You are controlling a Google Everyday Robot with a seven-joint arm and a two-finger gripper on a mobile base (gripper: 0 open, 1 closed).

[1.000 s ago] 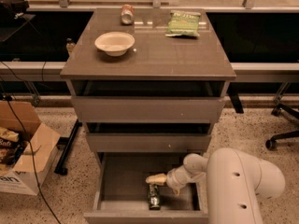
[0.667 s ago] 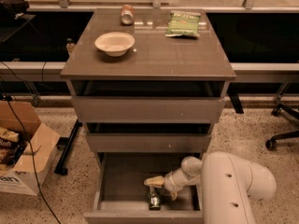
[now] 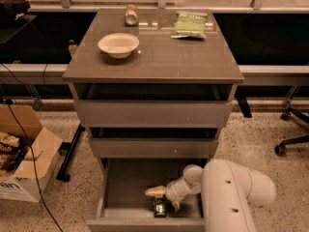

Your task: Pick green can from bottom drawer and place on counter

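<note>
The bottom drawer (image 3: 128,185) is pulled open. The green can (image 3: 159,208) lies in it near the front edge, a little right of the middle. My gripper (image 3: 163,199) reaches down into the drawer from the right, right at the can. Its jaws are open: one pale finger (image 3: 155,191) lies just behind the can's top and the other sits at the can's right side. The can rests on the drawer floor. The counter (image 3: 159,57) is the cabinet's glossy top, high above the gripper.
On the counter are a white bowl (image 3: 118,44), a red can (image 3: 131,14) at the back and a green snack bag (image 3: 189,24). The two upper drawers are slightly ajar. A cardboard box (image 3: 21,161) stands left of the cabinet and a chair base (image 3: 292,141) to the right.
My gripper has moved down and a little to the left in the drawer, closer to the green can. The can has not moved.
</note>
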